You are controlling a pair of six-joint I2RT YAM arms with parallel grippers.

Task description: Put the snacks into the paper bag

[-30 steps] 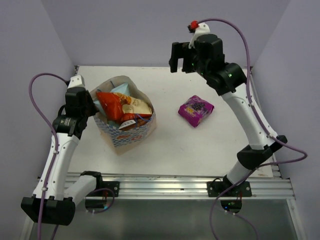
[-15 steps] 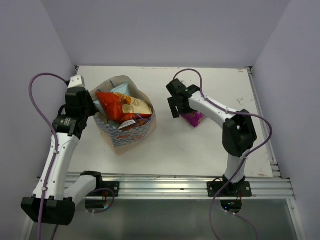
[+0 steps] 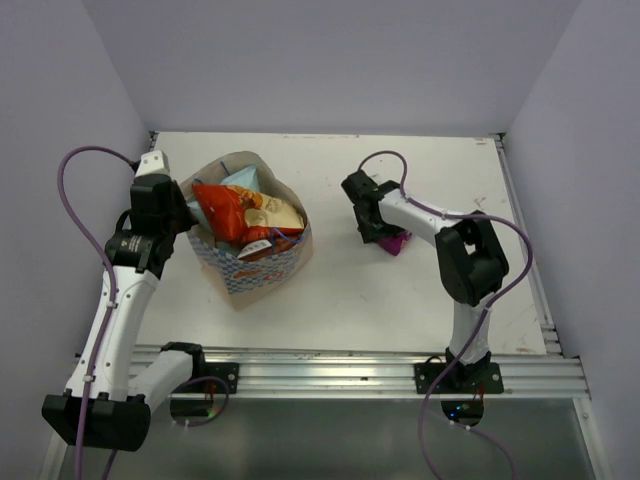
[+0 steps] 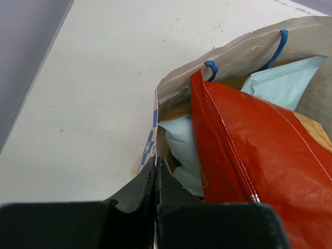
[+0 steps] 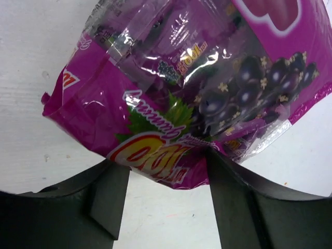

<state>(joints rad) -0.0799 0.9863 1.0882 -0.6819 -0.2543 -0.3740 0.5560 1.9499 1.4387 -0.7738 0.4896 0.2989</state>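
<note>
Left gripper (image 4: 155,174): clenched on the left rim of the boxy zigzag-patterned paper bag (image 3: 255,275). You seem to be pinning it upright with the mouth open.

In the bag, poking above the rim:
- light blue chip bag (image 4: 282,83)
- red-and-cream chip bag (image 4: 259,150)
- brown-and-dark-red chip bag (image 3: 262,248)

Small purple crinkly packet (image 5: 207,78): flat on the white table (image 3: 330,300), well apart from the bag.

Right gripper (image 5: 166,174): low over the packet, jaws spread, one finger on each side of its near edge, nothing gripped yet.

Judgement: this is the last snack, so closing comes next.

Chip bags (image 3: 232,208) fill the upright zigzag paper bag (image 3: 250,276); the purple packet (image 5: 197,93) lies flat well apart.
</note>
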